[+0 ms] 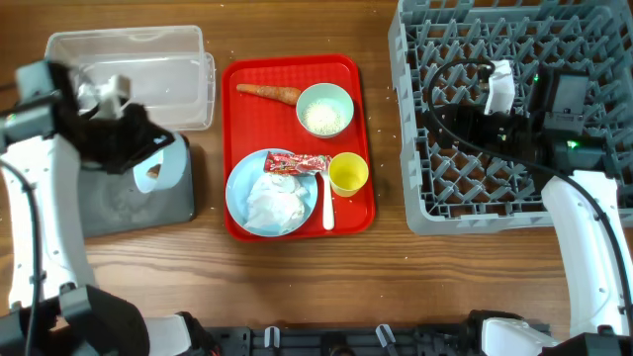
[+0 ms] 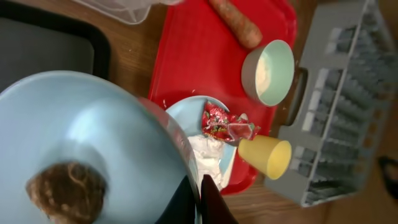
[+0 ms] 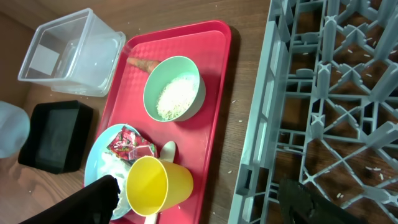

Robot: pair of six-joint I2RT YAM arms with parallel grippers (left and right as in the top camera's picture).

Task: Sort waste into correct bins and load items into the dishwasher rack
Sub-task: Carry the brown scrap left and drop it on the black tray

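Left wrist view shows the left pincer (image 2: 200, 196) clamped shut on the rim of the pale-blue bowl (image 2: 81, 137), its two dark fingers pressed together over the edge. The small brown food lump (image 2: 65, 193) lies inside the bowl, off to one side of the fingertips. Seen from overhead, the pincer and bowl hang over the black tray (image 1: 119, 213), with the clear tub (image 1: 129, 74) just beyond them.

The right pincer (image 3: 198, 185) hovers above the dishwasher rack (image 1: 514, 40), near the rack's edge that faces the red serving tray (image 1: 247, 124). Its jaws stand wide apart with nothing between them.

Everything else is out ahead of this pincer, on the serving tray. The yellow cup (image 3: 152, 180) is nearest, standing upright just beside one fingertip. Next to the cup are the white spoon (image 1: 327, 203) and the pale-blue plate (image 1: 237, 193). The plate carries the crumpled napkin (image 1: 277, 203) and the red snack wrapper (image 1: 295, 162). Farther ahead stands the mint bowl (image 3: 171, 90) with white rice grains (image 3: 173, 98) in it. The carrot (image 1: 269, 93) lies behind that bowl at the tray's far end. The tub and the black tray sit well apart from this pincer, past the serving tray.
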